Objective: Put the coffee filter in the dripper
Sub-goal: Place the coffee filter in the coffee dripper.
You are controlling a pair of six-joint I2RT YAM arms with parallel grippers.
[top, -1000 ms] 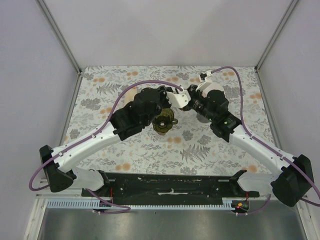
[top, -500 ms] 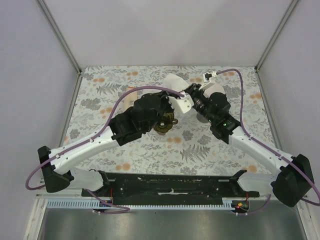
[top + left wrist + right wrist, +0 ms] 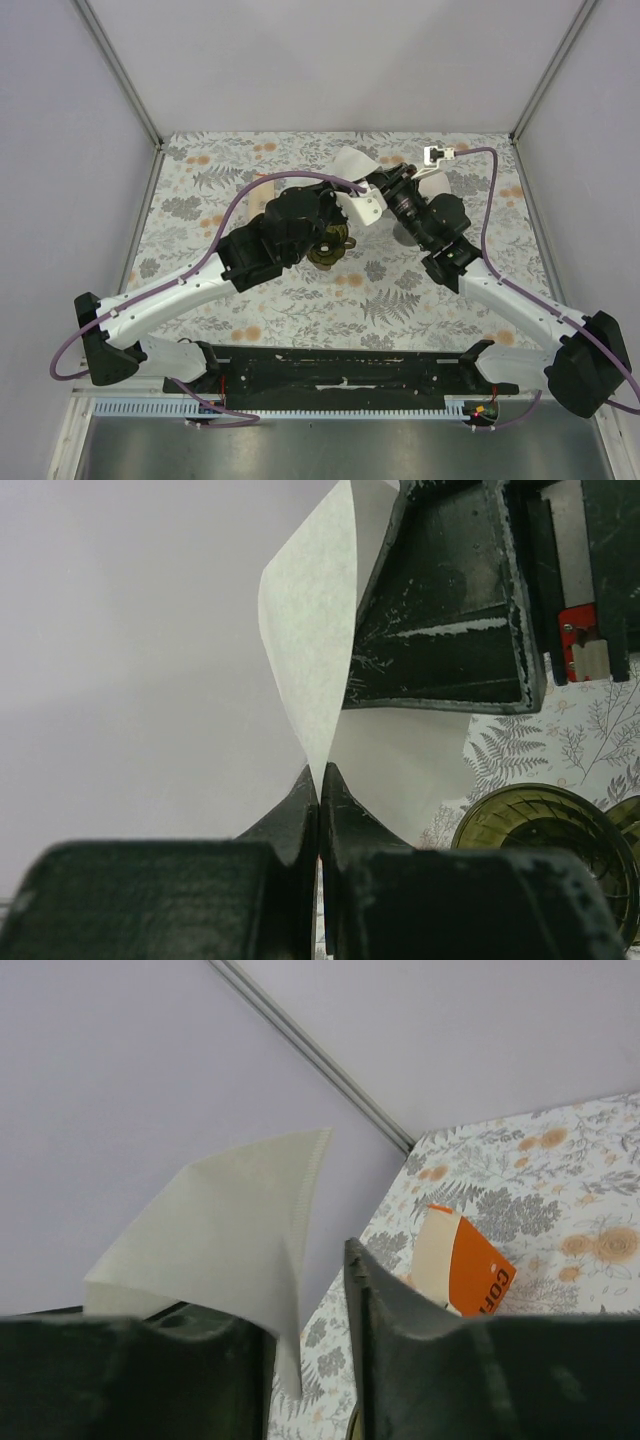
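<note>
The floral-patterned table top [image 3: 300, 310] lies under both arms. Raised above the amber ribbed plastic dripper [image 3: 328, 250], on its far side, the left gripper [image 3: 318, 775] has its fingers pressed fully together on the lower corner of the white paper coffee filter [image 3: 310, 620]. This holds the filter in the air, clear of the dripper. The right gripper [image 3: 310, 1310], just beside the filter, stands partly parted, gripping nothing. The dripper sits upright. An orange-and-white cardboard box [image 3: 465, 1265] lies on the table; its place relative to the dripper is unclear.
</note>
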